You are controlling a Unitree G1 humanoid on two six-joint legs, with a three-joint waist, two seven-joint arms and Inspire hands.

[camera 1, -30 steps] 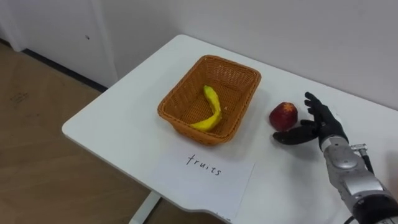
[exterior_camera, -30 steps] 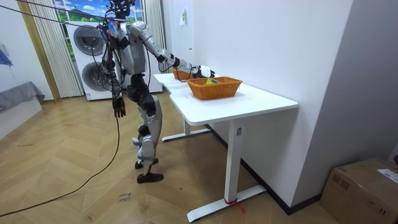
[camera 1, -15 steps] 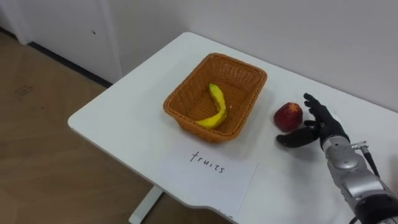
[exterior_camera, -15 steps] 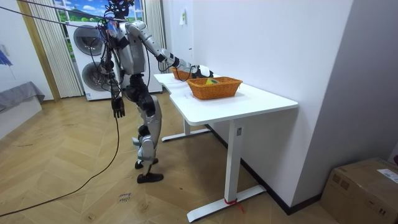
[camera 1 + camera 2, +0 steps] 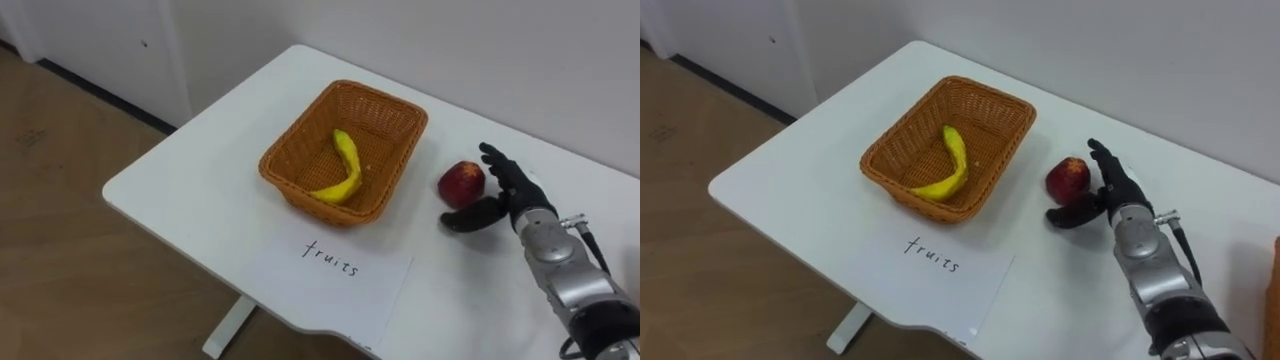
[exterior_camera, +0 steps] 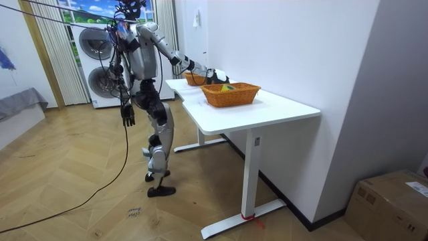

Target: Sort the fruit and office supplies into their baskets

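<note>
A red apple [image 5: 461, 183] lies on the white table [image 5: 190, 180], just right of a wicker basket [image 5: 310, 135] that holds a yellow banana [image 5: 343, 170]. My right hand [image 5: 512, 198] is open right beside the apple. Its fingers [image 5: 497, 162] spread at the apple's right side and its thumb points toward the apple's near side. Whether they touch the apple I cannot tell. The right eye view has the same apple [image 5: 1068, 176] and hand [image 5: 1112, 196]. In the room view my left hand [image 6: 126, 115] hangs relaxed by my hip.
A sheet of paper [image 5: 340, 270] with handwriting lies in front of the basket, near the table's front edge. In the room view a second wicker basket [image 6: 231, 94] stands farther along the table. I stand at the table's long front side, with washing machines [image 6: 97, 50] behind me.
My right hand has edged a little closer to the apple. The eye view itself has shifted slightly. The apple, basket and banana stay where they were.
</note>
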